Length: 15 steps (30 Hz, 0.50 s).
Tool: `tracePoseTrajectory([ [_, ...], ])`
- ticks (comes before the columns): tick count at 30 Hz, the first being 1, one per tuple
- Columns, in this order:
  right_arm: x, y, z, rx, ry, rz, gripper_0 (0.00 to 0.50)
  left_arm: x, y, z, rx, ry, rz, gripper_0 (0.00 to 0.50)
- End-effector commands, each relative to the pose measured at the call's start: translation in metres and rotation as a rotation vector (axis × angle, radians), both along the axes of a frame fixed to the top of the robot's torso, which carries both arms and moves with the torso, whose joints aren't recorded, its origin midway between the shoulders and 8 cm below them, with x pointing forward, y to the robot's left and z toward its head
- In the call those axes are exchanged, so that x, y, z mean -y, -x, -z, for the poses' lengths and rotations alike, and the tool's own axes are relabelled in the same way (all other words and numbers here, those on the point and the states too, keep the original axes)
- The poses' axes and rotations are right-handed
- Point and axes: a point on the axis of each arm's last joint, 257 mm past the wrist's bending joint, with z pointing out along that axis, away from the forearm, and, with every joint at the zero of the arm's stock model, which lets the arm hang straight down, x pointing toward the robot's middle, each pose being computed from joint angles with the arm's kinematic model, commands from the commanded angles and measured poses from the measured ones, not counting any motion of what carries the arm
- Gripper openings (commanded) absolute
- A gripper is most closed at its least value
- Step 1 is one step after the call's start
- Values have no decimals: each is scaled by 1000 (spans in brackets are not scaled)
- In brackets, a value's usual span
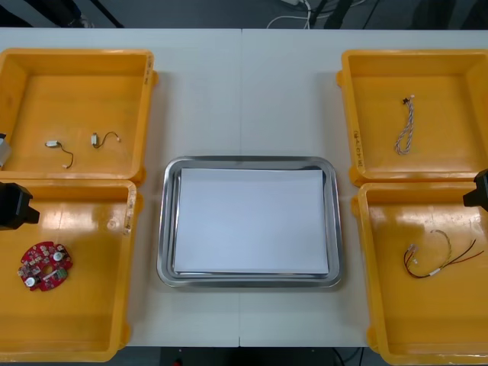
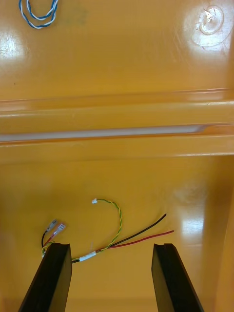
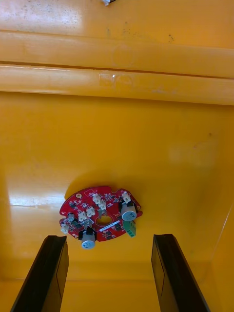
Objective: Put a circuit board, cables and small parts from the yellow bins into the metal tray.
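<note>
While each arm hangs over a near bin, the metal tray (image 1: 169, 229) sits at the middle of the light surface (image 1: 244, 91), white inside. The left hand (image 3: 109, 238) hovers above the near left bin (image 1: 76, 328) with its fingers spread wide and gripping nothing. The round red circuit board (image 3: 101, 214) lies flat on the bin floor just beyond the fingertips, in line with the gap between them. The right hand (image 2: 111, 246) is over the near right bin (image 1: 427, 320), also spread wide and empty. The red and yellow cable (image 2: 87, 257) lies loose on the floor there, partly between the two fingers. The blue and white cable (image 1: 404, 131) rests in the far right bin (image 1: 450, 91). Two small metal parts (image 1: 53, 144) with thin black leads lie in the far left bin (image 1: 76, 84).
</note>
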Motion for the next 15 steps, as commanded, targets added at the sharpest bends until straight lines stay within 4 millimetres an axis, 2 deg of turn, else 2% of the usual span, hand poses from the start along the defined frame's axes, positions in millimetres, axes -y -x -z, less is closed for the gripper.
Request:
tracePoseTrajectory([
  [1,-8,-2,-4,24,4,-32,479,1,1,-5,9,-22,69,500],
  [4,-10,-10,-17,71,6,-36,477,1,0,-7,16,-20,40,500],
  [15,-12,-5,-5,55,-23,0,475,7,2,-12,37,30,-88,500],
])
